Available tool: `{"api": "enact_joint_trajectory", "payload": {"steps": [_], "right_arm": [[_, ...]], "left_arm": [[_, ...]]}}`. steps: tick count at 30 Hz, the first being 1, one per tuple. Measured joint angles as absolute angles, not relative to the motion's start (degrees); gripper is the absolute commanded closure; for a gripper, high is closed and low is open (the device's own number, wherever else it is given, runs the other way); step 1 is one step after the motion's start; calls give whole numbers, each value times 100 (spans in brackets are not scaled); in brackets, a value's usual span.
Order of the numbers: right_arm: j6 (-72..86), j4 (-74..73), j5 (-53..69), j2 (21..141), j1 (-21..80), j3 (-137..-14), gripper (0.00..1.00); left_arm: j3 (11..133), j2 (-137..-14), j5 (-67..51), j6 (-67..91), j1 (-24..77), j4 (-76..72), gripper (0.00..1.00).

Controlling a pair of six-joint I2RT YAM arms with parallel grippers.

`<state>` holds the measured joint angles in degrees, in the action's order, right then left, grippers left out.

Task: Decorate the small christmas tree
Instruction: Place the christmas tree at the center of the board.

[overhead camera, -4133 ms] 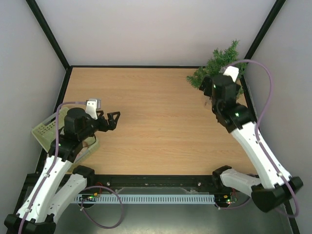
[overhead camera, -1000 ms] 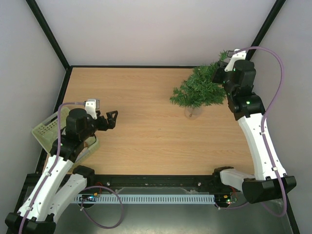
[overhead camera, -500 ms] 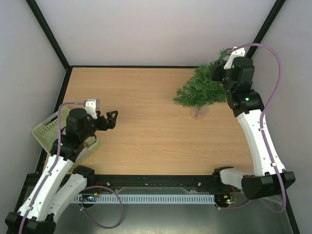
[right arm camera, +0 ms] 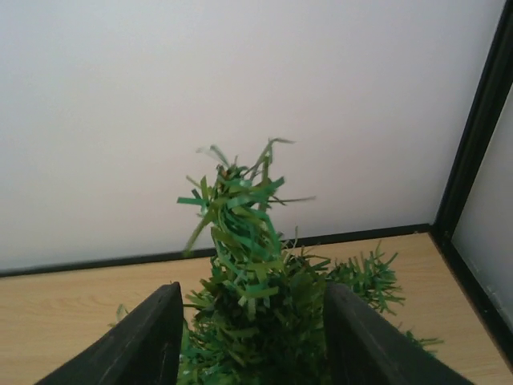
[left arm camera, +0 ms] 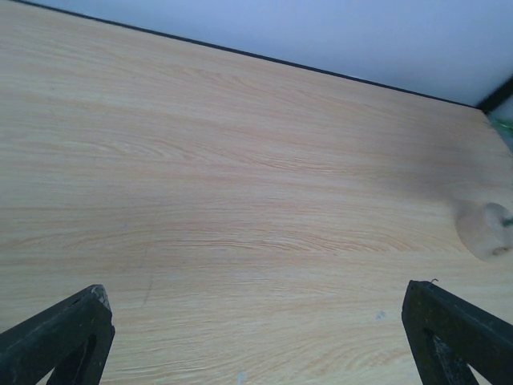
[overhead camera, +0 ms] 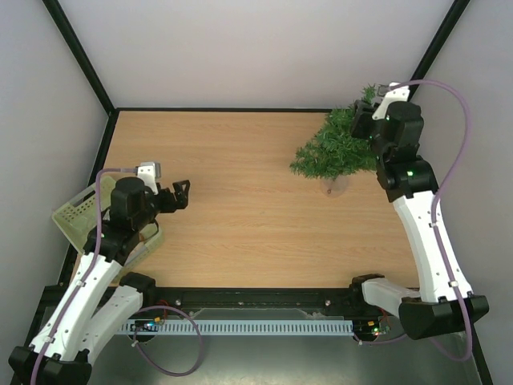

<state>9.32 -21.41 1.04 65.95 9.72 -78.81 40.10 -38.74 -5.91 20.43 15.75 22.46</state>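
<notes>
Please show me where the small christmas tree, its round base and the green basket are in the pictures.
small christmas tree [overhead camera: 333, 148]: top external view, on the middle branches.
round base [overhead camera: 338, 186]: top external view, on its pale disc.
green basket [overhead camera: 70, 215]: top external view, on its left wall.

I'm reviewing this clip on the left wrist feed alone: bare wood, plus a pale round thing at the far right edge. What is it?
Observer: That is the foot of the small christmas tree. The top view shows the tree standing near the far right corner of the table.
Operator: Is the other arm near it?
Observer: Yes. The right end effector is at the treetop, its fingers spread with the tip between them.
Operator: Any ornaments around?
Observer: I can see none, but a pale green basket sits at the table's left edge; its contents don't show.
</notes>
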Motion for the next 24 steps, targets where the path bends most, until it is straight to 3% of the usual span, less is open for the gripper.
{"api": "enact_joint_trajectory", "payload": {"steps": [6,11,15,19,24], "right_arm": [[1332,-2327,-69,6101,972,-7848,15],[1658,-2711,-80,5570,972,-7782,4],[1870,-2998,1,5282,972,-7760,6],[2119,-3096,331,4934,972,-7529,9],[2390,-3098,958,4558,972,-7319,10]], "left_arm": [[4099,-4235,672,2628,1559,2620,1],[4289,-4818,1076,3055,725,2912,1],[4254,-4980,1076,3282,-445,2947,4],[4230,-5376,1024,3452,-709,2842,10],[4132,-6285,921,3610,-720,2541,32]]}}
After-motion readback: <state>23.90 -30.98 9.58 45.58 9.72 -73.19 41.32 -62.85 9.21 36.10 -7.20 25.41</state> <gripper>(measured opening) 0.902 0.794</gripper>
